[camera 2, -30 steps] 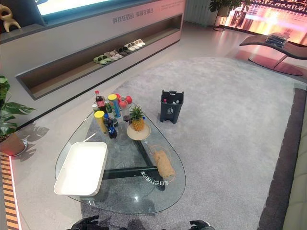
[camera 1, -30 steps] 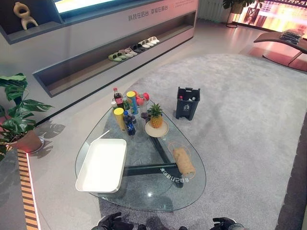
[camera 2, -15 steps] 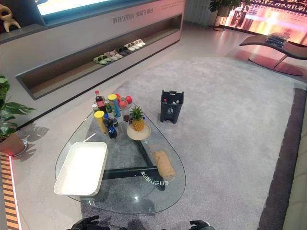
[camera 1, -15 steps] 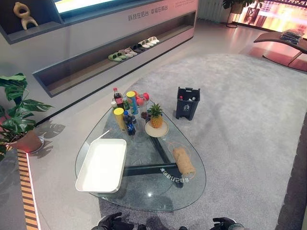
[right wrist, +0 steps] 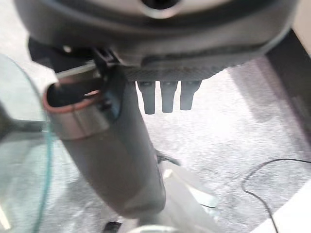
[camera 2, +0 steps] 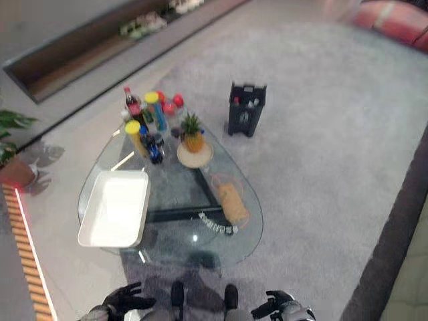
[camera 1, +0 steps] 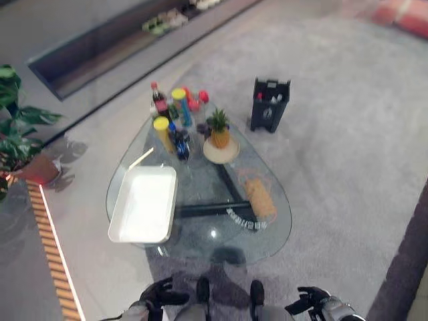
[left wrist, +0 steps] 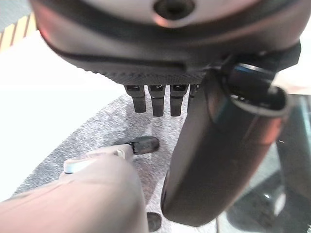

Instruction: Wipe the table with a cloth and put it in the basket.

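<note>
On the right side of the glass bench [camera 1: 200,231] lies the tan rolled cloth [camera 1: 259,198], so the empty, loosely open left hand [camera 1: 158,294] and right hand [camera 1: 309,300], both low at its near edge, should reach over before closing.

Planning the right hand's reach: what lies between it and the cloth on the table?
In the left eye view, the right hand hangs low over grey carpet. Between it and the tan cloth lie carpet and the glass table's bare near edge.
</note>
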{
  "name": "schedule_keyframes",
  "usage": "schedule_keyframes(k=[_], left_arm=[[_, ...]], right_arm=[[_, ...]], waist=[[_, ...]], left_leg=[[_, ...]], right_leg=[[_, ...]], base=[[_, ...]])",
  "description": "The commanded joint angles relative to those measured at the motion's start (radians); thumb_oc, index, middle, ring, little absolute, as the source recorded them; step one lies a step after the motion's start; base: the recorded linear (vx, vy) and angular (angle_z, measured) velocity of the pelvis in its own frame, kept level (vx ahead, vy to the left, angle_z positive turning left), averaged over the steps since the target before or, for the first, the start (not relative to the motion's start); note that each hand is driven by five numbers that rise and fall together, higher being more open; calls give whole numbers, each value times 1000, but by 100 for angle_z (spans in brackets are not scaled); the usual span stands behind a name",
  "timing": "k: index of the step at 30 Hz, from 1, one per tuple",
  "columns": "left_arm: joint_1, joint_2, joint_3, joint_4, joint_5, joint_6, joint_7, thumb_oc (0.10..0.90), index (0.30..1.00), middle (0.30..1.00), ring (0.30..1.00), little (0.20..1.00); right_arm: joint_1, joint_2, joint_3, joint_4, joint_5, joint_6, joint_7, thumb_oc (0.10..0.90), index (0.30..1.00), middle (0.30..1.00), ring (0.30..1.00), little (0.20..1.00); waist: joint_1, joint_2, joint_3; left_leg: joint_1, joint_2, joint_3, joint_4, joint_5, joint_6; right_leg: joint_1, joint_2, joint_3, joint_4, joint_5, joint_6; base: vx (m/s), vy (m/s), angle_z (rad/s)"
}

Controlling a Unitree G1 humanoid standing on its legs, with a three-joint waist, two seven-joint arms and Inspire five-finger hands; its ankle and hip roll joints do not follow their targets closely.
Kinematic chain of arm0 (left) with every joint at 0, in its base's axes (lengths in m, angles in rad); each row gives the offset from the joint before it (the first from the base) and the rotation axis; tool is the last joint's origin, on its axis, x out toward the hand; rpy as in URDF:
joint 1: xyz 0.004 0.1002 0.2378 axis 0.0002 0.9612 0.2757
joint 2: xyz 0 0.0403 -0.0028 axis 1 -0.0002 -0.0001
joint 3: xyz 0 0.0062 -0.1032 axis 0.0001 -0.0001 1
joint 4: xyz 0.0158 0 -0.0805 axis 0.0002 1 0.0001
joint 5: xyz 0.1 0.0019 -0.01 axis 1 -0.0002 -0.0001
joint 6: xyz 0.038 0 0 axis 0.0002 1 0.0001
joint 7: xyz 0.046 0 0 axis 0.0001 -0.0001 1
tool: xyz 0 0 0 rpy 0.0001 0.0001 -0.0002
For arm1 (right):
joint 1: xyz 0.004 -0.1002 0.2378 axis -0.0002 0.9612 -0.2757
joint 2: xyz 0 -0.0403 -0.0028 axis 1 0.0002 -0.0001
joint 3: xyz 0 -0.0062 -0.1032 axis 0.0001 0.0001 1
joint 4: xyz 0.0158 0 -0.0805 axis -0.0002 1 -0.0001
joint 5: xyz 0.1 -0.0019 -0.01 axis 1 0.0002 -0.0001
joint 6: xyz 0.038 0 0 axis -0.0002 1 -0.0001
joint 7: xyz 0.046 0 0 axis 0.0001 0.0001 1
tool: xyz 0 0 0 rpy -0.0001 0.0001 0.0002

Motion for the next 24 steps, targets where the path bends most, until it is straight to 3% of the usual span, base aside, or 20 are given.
schedule_keyframes(k=[1, 13, 24], left_arm=[[-76, 28, -19, 19, -78, -62, 26, 800, 900, 900, 900, 900], [-177, 60, -51, -32, -218, -136, 42, 800, 900, 900, 900, 900], [-196, 87, -61, -112, -239, -150, 72, 800, 900, 900, 900, 900]], right_arm=[[-38, -17, 18, 49, 29, 4, -38, 800, 900, 900, 900, 900], [-131, -84, 1, 37, 103, -40, -63, 800, 900, 900, 900, 900], [-152, -109, 4, -20, 131, -88, -140, 800, 900, 900, 900, 900]], waist=[[2, -19, 69], [8, 12, 258], [10, -3, 259]], left_leg=[[-38, -34, -18, -2, -41, -5], [-253, -52, -29, 33, 29, -11], [-560, -72, -42, 368, -47, -10]], right_leg=[[-104, -18, 13, 54, 2, 32], [-348, -23, 26, 211, -1, 24], [-610, -23, 5, 428, -54, 1]], base=[[-116, 42, 0], [-99, 25, 4], [-50, -51, 12]])
